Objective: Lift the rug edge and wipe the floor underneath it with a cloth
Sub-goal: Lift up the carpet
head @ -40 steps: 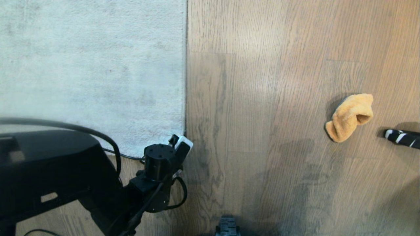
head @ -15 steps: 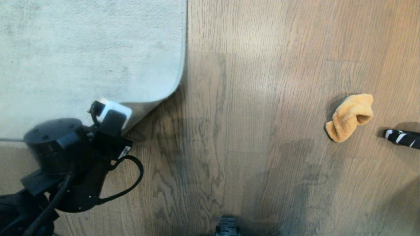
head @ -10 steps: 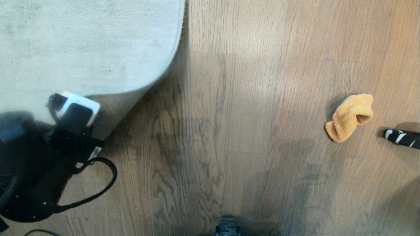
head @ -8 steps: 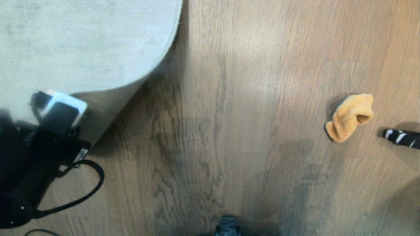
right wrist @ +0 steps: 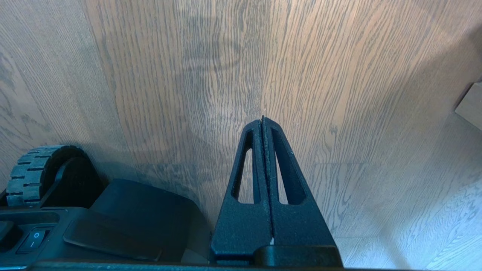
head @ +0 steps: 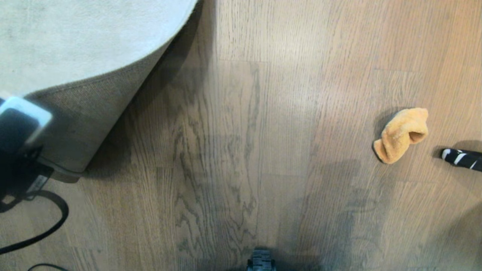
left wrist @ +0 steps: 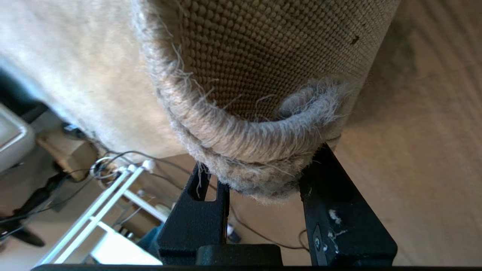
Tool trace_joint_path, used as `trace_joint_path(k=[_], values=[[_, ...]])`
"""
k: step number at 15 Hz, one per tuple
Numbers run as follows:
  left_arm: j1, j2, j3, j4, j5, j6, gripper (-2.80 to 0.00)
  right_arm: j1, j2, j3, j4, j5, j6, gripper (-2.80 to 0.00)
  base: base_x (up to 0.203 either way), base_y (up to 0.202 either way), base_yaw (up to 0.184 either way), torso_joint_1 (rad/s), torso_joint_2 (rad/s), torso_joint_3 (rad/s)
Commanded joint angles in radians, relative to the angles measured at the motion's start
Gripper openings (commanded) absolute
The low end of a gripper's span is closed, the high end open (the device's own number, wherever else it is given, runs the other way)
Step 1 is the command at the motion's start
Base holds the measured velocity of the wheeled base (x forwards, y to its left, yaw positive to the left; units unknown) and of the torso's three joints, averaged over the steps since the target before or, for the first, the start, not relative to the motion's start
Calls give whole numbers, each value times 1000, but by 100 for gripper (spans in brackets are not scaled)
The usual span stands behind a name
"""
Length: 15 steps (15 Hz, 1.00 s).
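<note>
While pinched between left gripper (left wrist: 263, 177) jaws, rug edge (left wrist: 241, 139) lifted, backing showing

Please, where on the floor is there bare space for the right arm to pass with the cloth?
The floor is bare in a wide band between the lifted rug edge and the cloth. It is crowded at the left, where the left gripper holds up the rug, and beside the striped object.

Pale grey-beige rug edge (head: 113, 71) shows tan woven backing, orange-yellow cloth (head: 401, 134) lies on streaky grey-brown wood-grain floor (head: 282, 113).
</note>
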Motion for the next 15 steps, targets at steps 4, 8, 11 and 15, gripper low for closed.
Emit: trace_joint_path(k=[4, 8, 11, 15], values=[[18, -34, -44, -5, 12, 12, -280, -1, -1, 0, -1, 0, 0, -280, 0, 0, 0, 0, 0, 0], [25, -40, -90, -11, 12, 113, -280, 0, -1, 0, -1, 0, 0, -280, 0, 0, 0, 0, 0, 0], [25, -48, -105, -16, 11, 173, -280, -1, -1, 0, -1, 0, 0, -280, 0, 0, 0, 0, 0, 0], [24, -53, -114, -59, 9, 251, -280, 0, -1, 0, -1, 0, 0, -280, 0, 0, 0, 0, 0, 0]])
